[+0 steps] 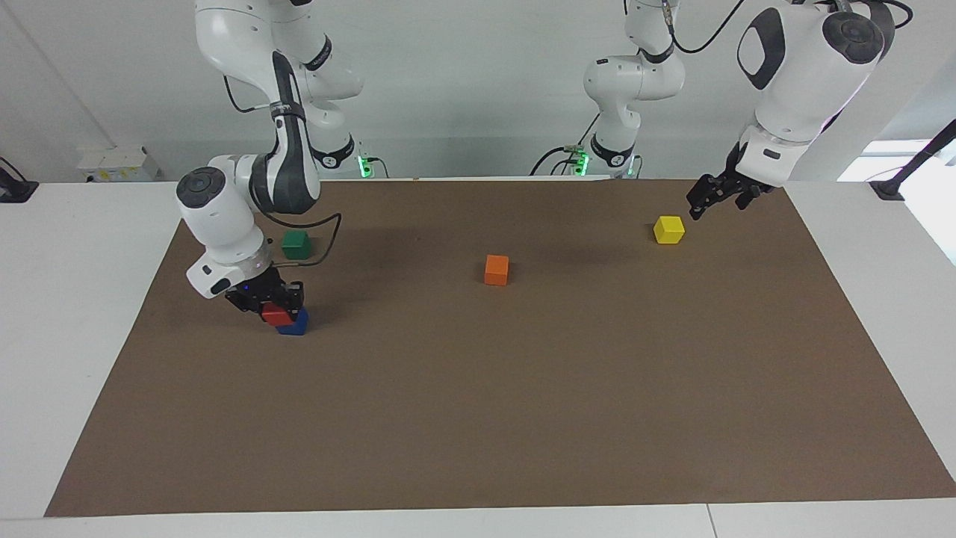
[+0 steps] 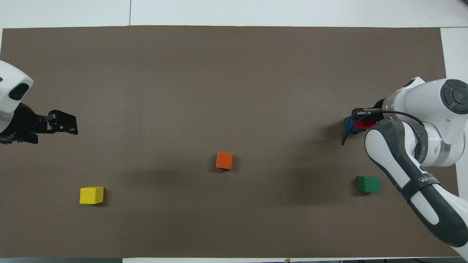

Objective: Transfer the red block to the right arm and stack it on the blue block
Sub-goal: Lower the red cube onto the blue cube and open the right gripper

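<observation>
Red block (image 1: 275, 314) sits on the blue block (image 1: 293, 323), slightly askew, at the right arm's end. Right gripper (image 1: 270, 305) jaws around it: cannot tell whether released. Open fully, lift straight. Left gripper (image 1: 715, 196) open, waiting.

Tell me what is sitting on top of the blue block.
The red block sits on the blue block, toward the right arm's end of the table. The right gripper is around the red block. The blue block's top face and the contact between them are covered.
</observation>
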Robot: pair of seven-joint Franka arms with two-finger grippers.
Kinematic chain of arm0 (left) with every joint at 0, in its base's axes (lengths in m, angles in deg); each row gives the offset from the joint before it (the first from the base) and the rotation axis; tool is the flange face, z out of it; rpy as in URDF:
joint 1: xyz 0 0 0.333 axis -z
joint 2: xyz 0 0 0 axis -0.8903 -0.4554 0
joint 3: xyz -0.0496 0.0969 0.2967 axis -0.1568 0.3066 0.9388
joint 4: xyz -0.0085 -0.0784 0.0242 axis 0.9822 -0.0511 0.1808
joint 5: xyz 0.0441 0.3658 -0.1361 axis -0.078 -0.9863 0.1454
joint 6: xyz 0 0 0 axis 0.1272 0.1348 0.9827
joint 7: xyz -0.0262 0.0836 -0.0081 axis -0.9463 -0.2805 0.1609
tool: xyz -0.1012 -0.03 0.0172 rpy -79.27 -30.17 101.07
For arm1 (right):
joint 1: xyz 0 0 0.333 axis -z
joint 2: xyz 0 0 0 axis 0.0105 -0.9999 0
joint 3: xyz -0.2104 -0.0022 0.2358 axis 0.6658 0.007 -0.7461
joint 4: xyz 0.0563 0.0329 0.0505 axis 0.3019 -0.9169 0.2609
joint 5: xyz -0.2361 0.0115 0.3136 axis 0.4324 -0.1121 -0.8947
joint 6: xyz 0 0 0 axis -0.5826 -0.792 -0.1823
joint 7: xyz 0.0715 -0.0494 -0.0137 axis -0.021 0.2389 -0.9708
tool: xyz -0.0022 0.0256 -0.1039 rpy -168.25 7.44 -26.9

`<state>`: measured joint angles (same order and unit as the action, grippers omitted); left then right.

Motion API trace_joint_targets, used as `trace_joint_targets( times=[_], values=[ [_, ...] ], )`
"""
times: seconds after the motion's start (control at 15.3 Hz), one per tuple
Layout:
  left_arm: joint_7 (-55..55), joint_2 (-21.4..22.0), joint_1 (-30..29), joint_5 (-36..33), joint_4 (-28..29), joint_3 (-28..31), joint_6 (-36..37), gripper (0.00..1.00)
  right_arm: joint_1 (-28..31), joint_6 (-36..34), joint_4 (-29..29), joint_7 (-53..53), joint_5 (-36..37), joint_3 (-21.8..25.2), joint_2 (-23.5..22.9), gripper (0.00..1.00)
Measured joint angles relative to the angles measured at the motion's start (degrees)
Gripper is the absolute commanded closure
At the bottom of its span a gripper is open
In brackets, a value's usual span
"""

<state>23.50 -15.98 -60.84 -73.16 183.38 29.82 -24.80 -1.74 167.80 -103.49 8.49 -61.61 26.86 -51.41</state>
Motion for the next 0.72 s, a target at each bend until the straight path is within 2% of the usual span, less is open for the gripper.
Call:
trace_joint_targets(
  times=[0.46, 0.72],
  values=[
    [0.0, 0.0, 0.0, 0.0, 0.0, 0.0, 0.0, 0.0, 0.0, -1.3, -0.5, 0.0, 0.0, 0.0, -0.1, 0.0],
    [0.0, 0.0, 0.0, 0.0, 0.0, 0.0, 0.0, 0.0, -0.1, -10.2, 5.0, 0.0, 0.0, 0.0, 0.9, 0.0]
  ],
)
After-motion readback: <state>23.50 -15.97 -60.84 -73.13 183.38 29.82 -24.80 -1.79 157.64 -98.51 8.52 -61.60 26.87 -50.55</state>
